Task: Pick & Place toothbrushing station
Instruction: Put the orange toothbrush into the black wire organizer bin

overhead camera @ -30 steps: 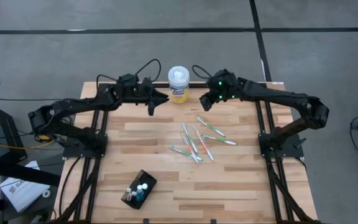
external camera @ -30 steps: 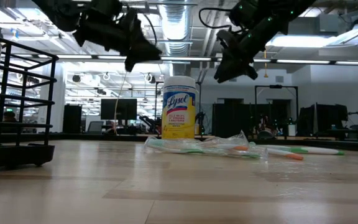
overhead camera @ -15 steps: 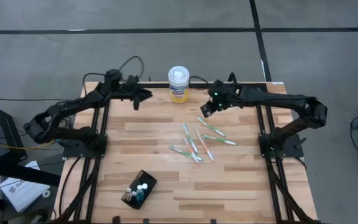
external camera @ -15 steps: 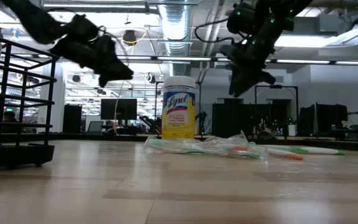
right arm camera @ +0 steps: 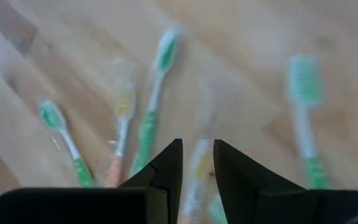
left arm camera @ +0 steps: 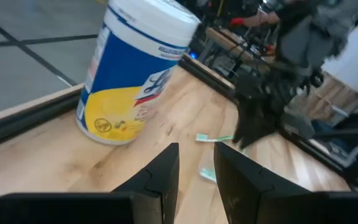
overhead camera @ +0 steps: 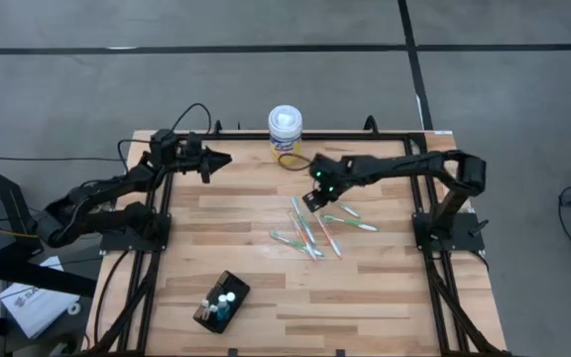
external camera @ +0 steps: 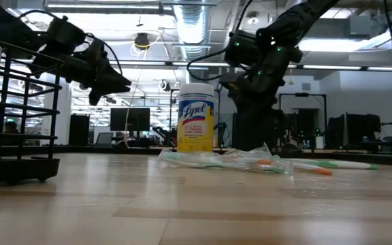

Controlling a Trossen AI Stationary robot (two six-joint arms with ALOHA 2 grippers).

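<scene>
Moved: right gripper (overhead camera: 310, 199) has swung down from beside the canister (overhead camera: 285, 134) to just over the toothbrushes (overhead camera: 310, 226), fingers slightly apart, empty. Left gripper (overhead camera: 224, 159) drawn back toward table's (overhead camera: 365, 297) left edge, narrowly parted, empty. Station (overhead camera: 221, 301) at near edge, well apart.

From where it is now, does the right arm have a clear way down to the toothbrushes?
Probably yes. The right gripper hangs just above the toothbrushes, its fingers slightly apart, with nothing between them. The wipes canister stands behind, and the left gripper waits off to the side.
</scene>
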